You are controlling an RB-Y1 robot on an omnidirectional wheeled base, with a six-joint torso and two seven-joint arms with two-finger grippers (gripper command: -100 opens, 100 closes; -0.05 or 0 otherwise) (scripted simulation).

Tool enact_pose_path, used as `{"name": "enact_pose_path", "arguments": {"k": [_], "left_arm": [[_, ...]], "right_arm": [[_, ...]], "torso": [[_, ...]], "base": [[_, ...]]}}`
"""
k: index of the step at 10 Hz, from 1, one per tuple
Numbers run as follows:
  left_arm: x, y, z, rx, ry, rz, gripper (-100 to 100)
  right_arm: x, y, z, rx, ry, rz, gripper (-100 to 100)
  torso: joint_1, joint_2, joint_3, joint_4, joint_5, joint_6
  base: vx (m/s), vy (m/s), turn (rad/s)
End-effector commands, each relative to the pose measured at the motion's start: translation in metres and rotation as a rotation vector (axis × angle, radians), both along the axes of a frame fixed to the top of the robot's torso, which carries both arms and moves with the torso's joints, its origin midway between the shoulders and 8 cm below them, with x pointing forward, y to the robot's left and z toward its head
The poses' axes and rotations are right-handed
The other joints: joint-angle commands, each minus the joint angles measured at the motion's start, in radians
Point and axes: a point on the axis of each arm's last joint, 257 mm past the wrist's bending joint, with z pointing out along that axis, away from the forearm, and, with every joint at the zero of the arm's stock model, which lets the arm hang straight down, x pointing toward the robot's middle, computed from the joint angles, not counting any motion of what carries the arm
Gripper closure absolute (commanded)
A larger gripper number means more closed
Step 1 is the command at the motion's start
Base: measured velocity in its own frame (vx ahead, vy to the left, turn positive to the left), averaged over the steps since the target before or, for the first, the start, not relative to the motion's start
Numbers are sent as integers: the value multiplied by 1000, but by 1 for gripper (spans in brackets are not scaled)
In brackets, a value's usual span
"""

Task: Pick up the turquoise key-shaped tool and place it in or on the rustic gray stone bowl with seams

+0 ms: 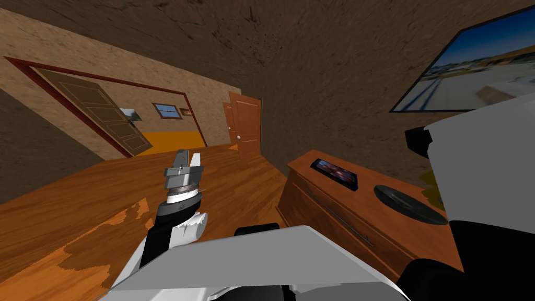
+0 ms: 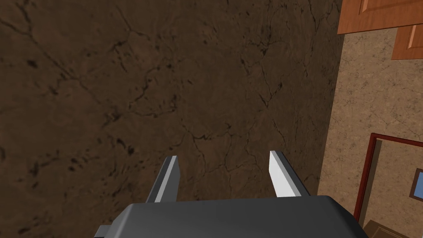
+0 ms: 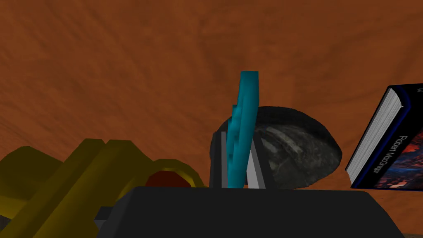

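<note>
Held: turquoise tool [image 3: 244,124] clamped in right gripper [image 3: 239,162].
Head: left gripper [image 1: 184,159] raised; dark bowl [image 1: 410,205] on wooden cabinet [image 1: 360,206], its end hidden by right arm [image 1: 486,157]. Left wrist: fingers [image 2: 281,175] apart, empty. Right wrist: tool edge-on, hiding part of bowl; book [image 3: 388,144] cropped.

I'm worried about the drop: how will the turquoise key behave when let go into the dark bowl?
Probably stiff: the key stands straight between the right tool's fingers. Thin and flat, it likely topples flat rather than rolls. The bowl looks shallow, so it may slide.
</note>
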Motion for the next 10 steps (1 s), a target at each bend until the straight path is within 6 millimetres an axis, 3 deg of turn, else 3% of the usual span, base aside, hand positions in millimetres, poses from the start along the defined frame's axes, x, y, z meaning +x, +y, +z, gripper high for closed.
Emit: {"name": "enact_pose_path", "arguments": {"k": [1,2,3,4,5,6,7,8,10], "left_arm": [[0,0,0,0,0,0,0],[0,0,0,0,0,0,0],[0,0,0,0,0,0,0],[0,0,0,0,0,0,0],[0,0,0,0,0,0,0],[0,0,0,0,0,0,0],[0,0,0,0,0,0,0],[0,0,0,0,0,0,0],[0,0,0,0,0,0,0]], "right_arm": [[30,-2,7,-9,-24,33,100],[55,0,11,-15,-44,66,100],[55,0,11,-15,-44,66,100],[86,4,15,-19,-69,111,100],[86,4,15,-19,-69,111,100],[103,7,17,-20,-84,139,100],[94,7,17,-21,-75,123,100],[97,7,18,-21,-78,125,-100],[96,7,18,-22,-78,125,-100]], "torso": [[0,0,0,0,0,0],[-1,1,1,0,0,-1],[-5,0,0,0,-1,-2],[-2,-1,-1,0,-1,-1],[-2,0,0,0,-1,-2],[1,1,0,0,0,-2],[2,0,0,0,0,-2],[6,0,0,0,0,-1],[10,0,0,0,2,-1]], "base": [[-68,-171,43],[-54,-241,100],[-27,-173,74],[-38,-170,34],[-57,-144,37],[-38,-127,25],[-10,-62,26],[0,-12,1],[0,-3,0]]}}
